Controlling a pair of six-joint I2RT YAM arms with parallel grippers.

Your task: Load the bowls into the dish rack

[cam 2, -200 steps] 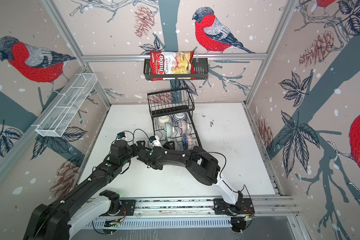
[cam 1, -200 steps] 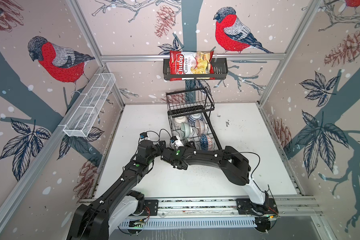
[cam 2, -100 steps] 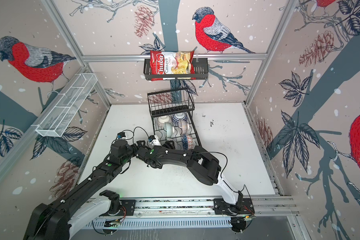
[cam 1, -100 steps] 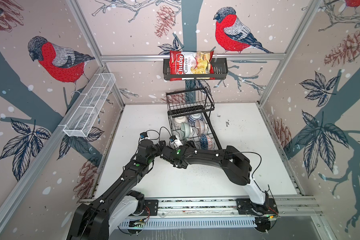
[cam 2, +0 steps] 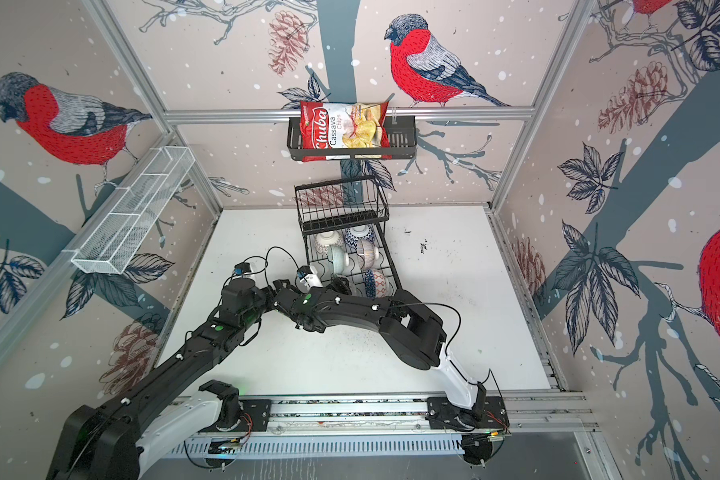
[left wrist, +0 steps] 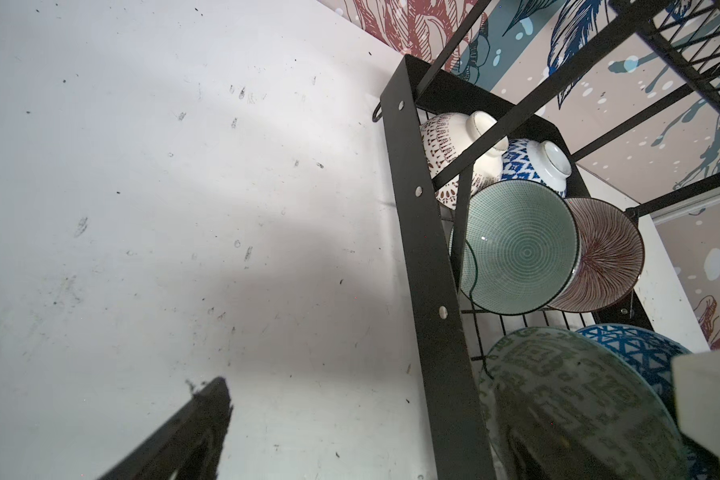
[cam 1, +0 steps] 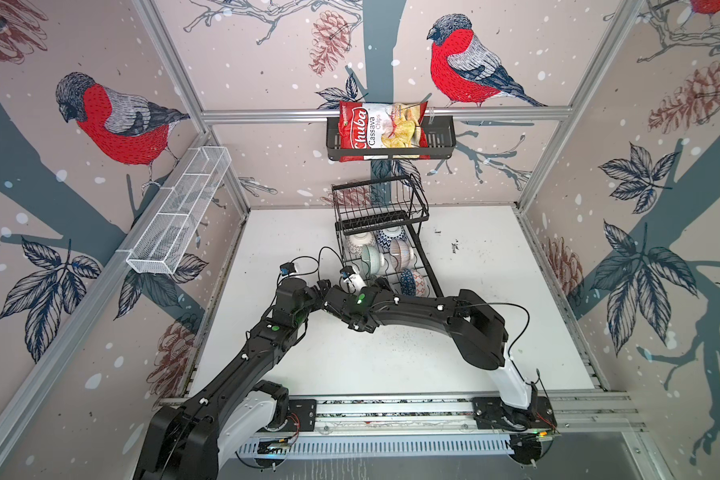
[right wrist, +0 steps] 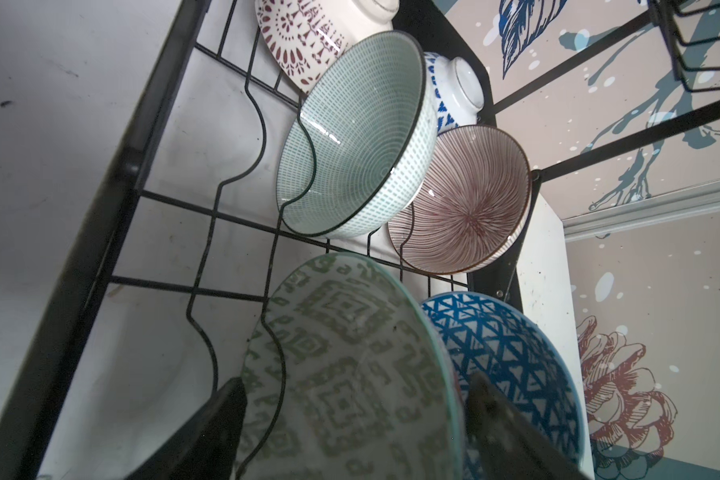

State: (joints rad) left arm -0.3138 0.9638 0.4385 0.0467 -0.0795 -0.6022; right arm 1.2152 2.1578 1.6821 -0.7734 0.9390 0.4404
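Left end effector point(cam 1: 324, 287): held spread, at 8 o'clock of the dish rack point(left wrist: 433, 270).
Right end effector point(right wrist: 354, 384): spread astride the green-patterned bowl point(right wrist: 350, 332).
Blue-triangle bowl point(right wrist: 512, 353): seated at its 3 o'clock.

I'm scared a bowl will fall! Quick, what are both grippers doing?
Left gripper: open, empty.
Right gripper: open, jaws either side of the green bowl's rim.
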